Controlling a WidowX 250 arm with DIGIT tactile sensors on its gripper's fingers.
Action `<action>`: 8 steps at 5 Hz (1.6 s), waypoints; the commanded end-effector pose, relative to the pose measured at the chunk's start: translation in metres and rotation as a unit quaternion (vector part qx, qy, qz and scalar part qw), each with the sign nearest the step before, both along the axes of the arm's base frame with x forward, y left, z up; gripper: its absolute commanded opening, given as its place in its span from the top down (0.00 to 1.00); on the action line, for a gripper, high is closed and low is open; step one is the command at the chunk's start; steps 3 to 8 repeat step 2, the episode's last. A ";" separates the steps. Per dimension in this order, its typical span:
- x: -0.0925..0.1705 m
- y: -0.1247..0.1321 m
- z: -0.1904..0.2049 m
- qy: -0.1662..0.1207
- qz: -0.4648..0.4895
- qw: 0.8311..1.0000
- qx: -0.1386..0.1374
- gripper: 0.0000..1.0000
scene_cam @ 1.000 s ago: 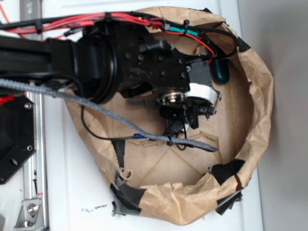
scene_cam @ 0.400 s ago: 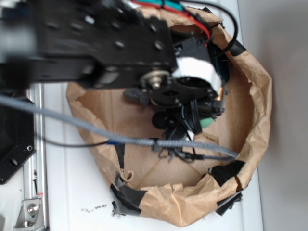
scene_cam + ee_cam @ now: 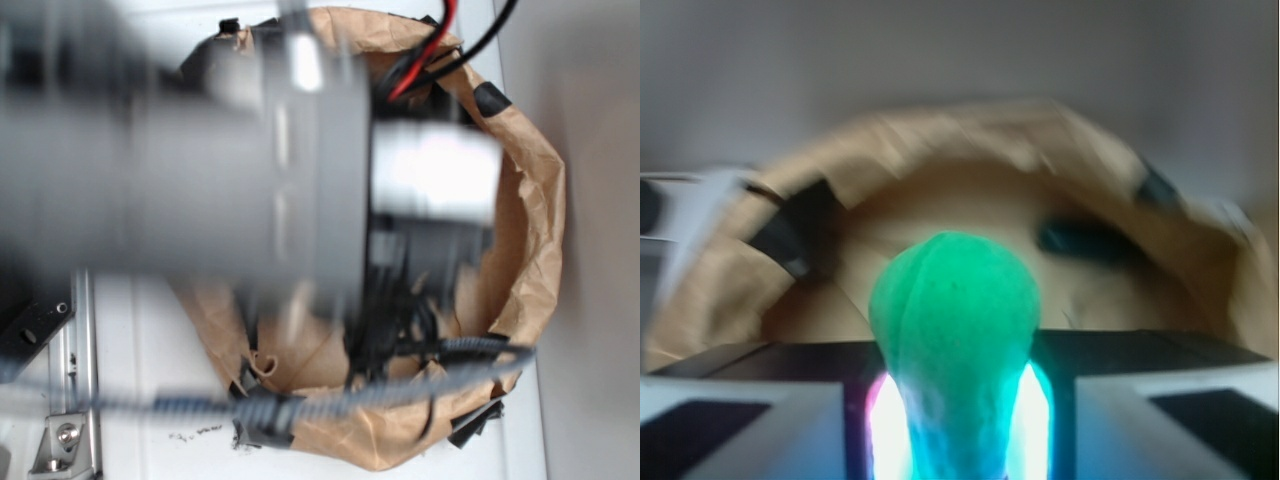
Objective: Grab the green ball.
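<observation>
Green rounded ball [image 3: 954, 330] sits squeezed between our gripper's [image 3: 956, 420] two pads, above the crumpled brown paper basin [image 3: 970, 215].

You see a brown paper enclosure [image 3: 535, 230], a low crumpled wall that makes a ring around a cardboard-coloured floor. Black tape [image 3: 490, 98] patches hold the paper in several places along the rim. The ring stands on a white tabletop [image 3: 150, 400], and a metal rail [image 3: 70, 400] runs along the left edge of it. Small dark specks [image 3: 195, 434] lie on the white surface near the paper. In the wrist view, a dark long object [image 3: 1085, 240] lies blurred on the floor near the far wall of the ring
</observation>
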State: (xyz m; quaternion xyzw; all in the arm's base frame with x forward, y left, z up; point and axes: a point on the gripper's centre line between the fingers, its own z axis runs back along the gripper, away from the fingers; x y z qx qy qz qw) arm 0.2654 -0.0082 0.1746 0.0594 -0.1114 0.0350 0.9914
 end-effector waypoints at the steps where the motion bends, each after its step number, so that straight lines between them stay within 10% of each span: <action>1: 0.003 -0.009 0.009 -0.008 0.079 0.997 0.006 1.00; 8: -0.002 -0.010 0.006 -0.009 0.083 0.996 0.009 1.00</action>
